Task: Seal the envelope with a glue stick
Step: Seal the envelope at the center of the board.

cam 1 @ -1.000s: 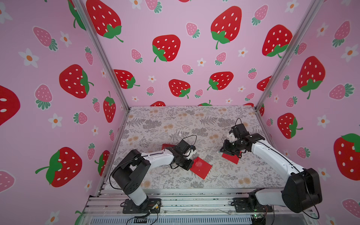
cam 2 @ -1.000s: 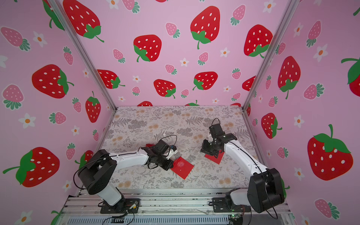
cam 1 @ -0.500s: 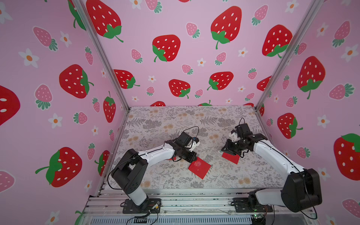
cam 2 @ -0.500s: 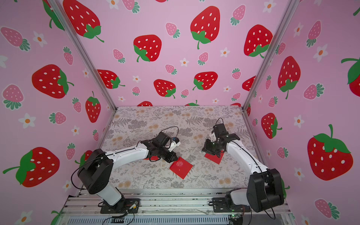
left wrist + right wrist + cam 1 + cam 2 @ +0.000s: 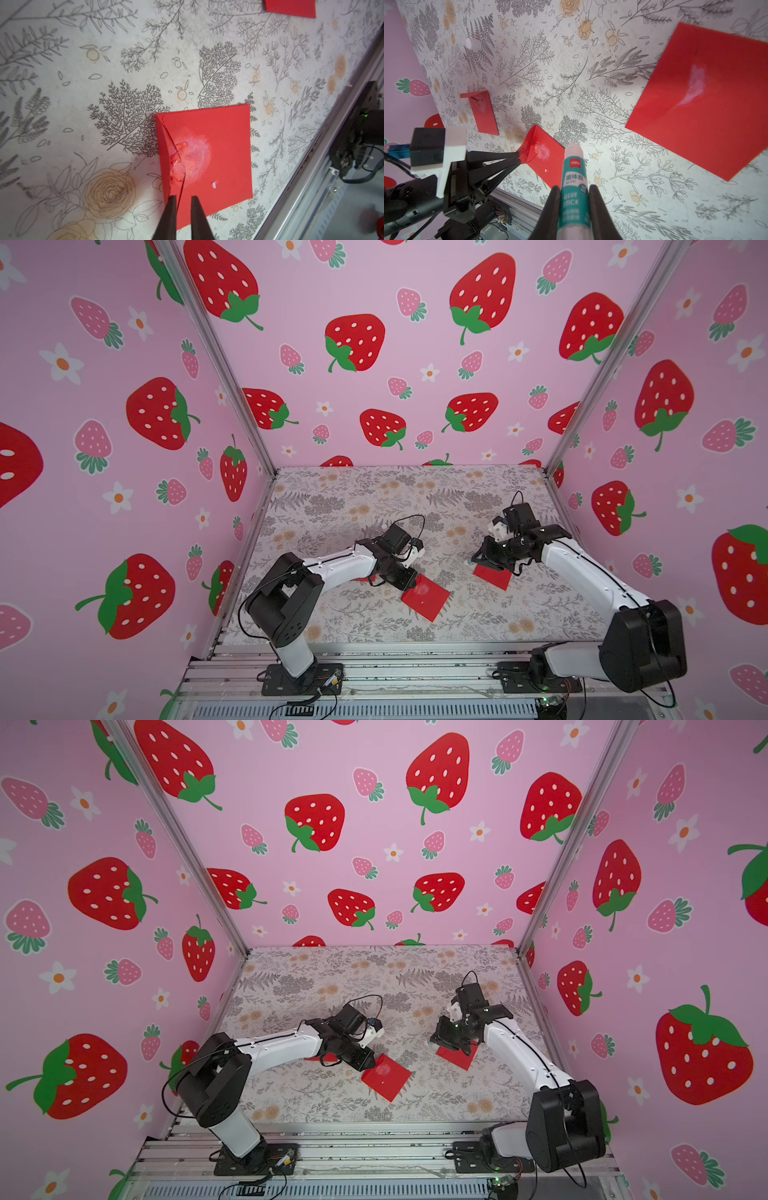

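— You seem to be at the closing step: the middle envelope (image 5: 426,597) shows a glue smear, and its flap is not flat.
— Your left claw (image 5: 183,197), narrowly parted, sits at its 11 o'clock corner. Your right claw (image 5: 574,187) grips the glue stick (image 5: 572,166) toward 2 o'clock, above the bench (image 5: 374,497). Next, press the flap down.

low reach from left arm (image 5: 332,566), wrist pitched down at middle envelope (image 5: 428,599). left gripper (image 5: 184,200) tips right over envelope corner, jaws a narrow gap apart, straddling flap edge. right arm (image 5: 582,568) bent, wrist well apart from envelope, opposite left arm. right gripper (image 5: 574,190) clamped on glue stick (image 5: 572,166), bare tip aimed toward envelope.
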You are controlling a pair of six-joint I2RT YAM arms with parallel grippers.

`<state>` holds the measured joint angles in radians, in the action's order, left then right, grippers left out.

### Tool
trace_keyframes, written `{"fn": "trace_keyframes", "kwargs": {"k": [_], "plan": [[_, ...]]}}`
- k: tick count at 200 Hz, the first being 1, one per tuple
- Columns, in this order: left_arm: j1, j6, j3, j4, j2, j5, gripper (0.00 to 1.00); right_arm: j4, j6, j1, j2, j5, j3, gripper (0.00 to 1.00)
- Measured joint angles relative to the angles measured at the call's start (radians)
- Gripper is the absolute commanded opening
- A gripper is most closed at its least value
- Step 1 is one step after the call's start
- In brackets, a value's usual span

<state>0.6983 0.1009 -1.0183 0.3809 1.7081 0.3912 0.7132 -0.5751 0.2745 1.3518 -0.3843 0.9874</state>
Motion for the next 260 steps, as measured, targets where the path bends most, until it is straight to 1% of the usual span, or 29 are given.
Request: {"fn": "trace_keyframes", "kwargs": {"k": [26, 75, 163, 206, 260], "plan": [[-0.001, 0.001, 0.0, 0.002, -0.013, -0.01, 0.21, 0.0, 0.0, 0.0, 0.0, -0.002, 0.0, 0.0], [-0.003, 0.005, 0.0, -0.031, -0.087, -0.014, 0.21, 0.0, 0.0, 0.0, 0.005, -0.005, 0.0, 0.0], [-0.003, 0.001, 0.0, -0.036, -0.018, -0.025, 0.2, -0.004, 0.0, 0.0, 0.017, -0.009, 0.008, 0.0], [-0.003, 0.0, 0.0, -0.037, -0.016, -0.026, 0.17, -0.003, 0.0, 0.0, 0.017, -0.009, 0.008, 0.0], [-0.003, -0.001, 0.008, -0.04, -0.013, -0.043, 0.17, -0.002, 0.0, 0.0, 0.017, -0.01, 0.01, 0.0]]}}
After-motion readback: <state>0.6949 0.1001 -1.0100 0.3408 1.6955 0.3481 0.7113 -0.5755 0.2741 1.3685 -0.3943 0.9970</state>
